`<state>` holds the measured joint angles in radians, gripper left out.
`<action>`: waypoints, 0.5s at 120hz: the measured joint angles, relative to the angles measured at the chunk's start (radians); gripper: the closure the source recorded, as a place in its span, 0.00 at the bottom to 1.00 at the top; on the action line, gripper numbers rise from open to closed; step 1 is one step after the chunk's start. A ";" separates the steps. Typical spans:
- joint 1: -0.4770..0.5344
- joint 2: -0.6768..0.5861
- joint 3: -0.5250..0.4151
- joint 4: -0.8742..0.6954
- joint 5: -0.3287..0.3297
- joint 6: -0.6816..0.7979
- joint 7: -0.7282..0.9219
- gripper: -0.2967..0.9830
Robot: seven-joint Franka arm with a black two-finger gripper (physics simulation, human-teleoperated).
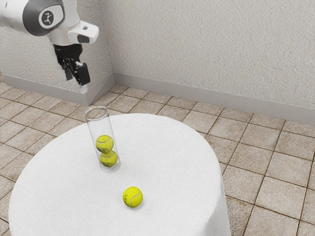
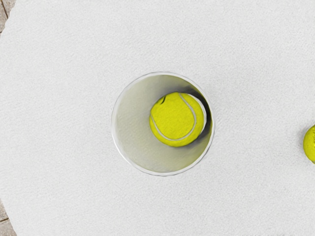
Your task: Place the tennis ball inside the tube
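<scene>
Claw, exterior view: my gripper point(image 1: 76, 82) hangs in the air above the table, fingers pointing down. The two fingers stand wide, a clear gap between them; grip empty, both tips up off everything on the table.

Position: the gripper is higher than the rim of the clear tube point(image 1: 99, 113) and, in the exterior view, lies up and to the left of it. The wrist view looks down through the tube's round mouth onto a yellow-green ball within.

Tube: standing on its end on the white cloth point(image 1: 170, 147) that covers the round table, open mouth up. Two balls are inside, one stacked on the other: upper ball point(image 1: 104, 143), lower ball point(image 1: 108, 159).

Task's thing: the loose tennis ball point(image 1: 133, 197) sits outside the tube, on the cloth. In the exterior view it is nearer the camera than the tube and somewhat to its right, the two apart. Pale curved seam readable on its felt. The wrist view catches part of this same ball at the picture's edge, well away from the tube's rim.

Surroundings: brown floor tiles point(image 1: 256, 172) around the table, textured pale walls point(image 1: 206, 44) behind.
</scene>
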<state>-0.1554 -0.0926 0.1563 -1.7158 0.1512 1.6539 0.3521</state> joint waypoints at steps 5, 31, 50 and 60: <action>-0.003 0.001 0.000 0.000 0.002 0.003 0.025 0.23; -0.062 -0.006 0.013 -0.028 0.000 0.019 0.101 0.23; -0.148 -0.016 0.011 -0.285 -0.108 0.130 0.038 0.23; -0.165 -0.002 0.011 -0.412 -0.174 0.214 -0.006 0.23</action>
<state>-0.3203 -0.0949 0.1672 -2.1281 -0.0227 1.8675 0.3466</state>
